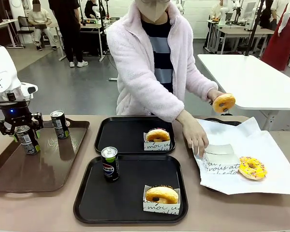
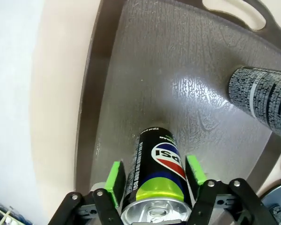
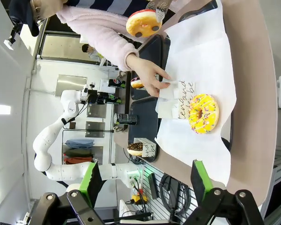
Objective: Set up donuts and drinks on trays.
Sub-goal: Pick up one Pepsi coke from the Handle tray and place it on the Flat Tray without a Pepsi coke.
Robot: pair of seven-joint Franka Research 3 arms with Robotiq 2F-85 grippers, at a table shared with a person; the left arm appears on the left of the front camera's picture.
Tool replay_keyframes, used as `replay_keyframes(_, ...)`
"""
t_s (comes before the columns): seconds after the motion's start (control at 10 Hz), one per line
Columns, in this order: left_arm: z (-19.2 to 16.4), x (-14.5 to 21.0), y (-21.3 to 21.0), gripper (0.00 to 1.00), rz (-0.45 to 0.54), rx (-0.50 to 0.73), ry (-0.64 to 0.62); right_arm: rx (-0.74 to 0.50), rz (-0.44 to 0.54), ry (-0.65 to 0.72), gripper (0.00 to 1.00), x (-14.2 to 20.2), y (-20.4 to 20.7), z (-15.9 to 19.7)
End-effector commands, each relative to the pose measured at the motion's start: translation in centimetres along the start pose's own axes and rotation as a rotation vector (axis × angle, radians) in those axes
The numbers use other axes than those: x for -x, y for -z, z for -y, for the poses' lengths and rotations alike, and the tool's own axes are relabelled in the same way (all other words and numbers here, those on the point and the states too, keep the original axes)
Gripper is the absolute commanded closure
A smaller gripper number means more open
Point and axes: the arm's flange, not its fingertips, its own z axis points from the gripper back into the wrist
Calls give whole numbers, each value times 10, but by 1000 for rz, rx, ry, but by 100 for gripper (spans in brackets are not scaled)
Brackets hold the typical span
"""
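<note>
Left gripper [image 2: 154, 177] is clamped on a Pepsi can [image 1: 27, 140], pads on its sides near the top. The can stands upright on the brown tray [image 1: 9, 179]. Second can [image 1: 59, 124] sits close at its 2 o'clock. Right gripper [image 3: 146, 178] has jaws apart, empty, near the white paper [image 3: 196, 61]. Far black tray [image 1: 117, 140], at 3 o'clock, has a sleeved donut [image 1: 157, 135] but no drink, so it's the likely target. Lift straight up, clear the rim and the neighbour, keep it vertical, set down left of the donut. Mind the person's hand [image 1: 195, 137].
</note>
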Motion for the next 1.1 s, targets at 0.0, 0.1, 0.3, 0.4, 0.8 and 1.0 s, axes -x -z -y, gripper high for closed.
replay_keyframes(0.0,0,2,-3,72,-4,-36,-56,-13,4,-6,0,0,-1,0)
replay_keyframes(0.1,0,1,-4,82,-14,-42,-63,-13,4,-6,0,0,-1,0)
replay_keyframes(0.3,0,1,-14,100,-26,-36,-65,-13,4,-6,0,0,-1,0)
replay_keyframes(0.4,1,5,-31,100,-28,-26,-32,-13,4,-6,0,0,-1,0)
replay_keyframes(0.8,1,49,-133,100,9,-61,97,-13,4,-6,0,0,-1,0)
replay_keyframes(1.0,-3,57,-158,100,49,-10,100,-13,4,-6,0,0,-1,0)
